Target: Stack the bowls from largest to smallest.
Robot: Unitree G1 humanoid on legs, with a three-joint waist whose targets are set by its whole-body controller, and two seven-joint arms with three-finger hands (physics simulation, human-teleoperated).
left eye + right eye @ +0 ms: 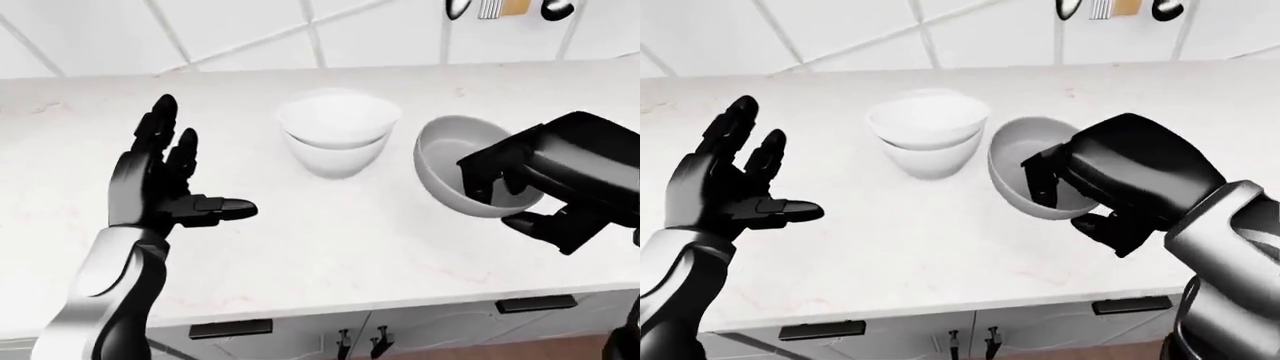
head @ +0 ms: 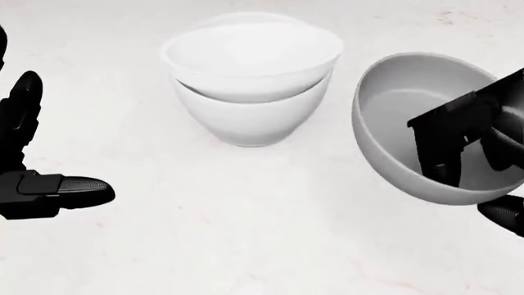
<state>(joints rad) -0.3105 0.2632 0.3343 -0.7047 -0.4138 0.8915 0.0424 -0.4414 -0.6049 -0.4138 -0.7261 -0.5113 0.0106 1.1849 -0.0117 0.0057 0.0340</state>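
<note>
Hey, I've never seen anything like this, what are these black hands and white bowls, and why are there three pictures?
It is a simulated humanoid robot; all three pictures come from cameras on its head, looking over its arms. On the white counter stand two white stacked bowls, one nested in the other. The right hand grips a grey bowl by its rim, fingers inside, tilted and apparently lifted off the counter. The left hand is open, holding nothing. Below are cabinet drawers.

White counter (image 1: 300, 247), stacked bowls (image 1: 338, 131)
</note>
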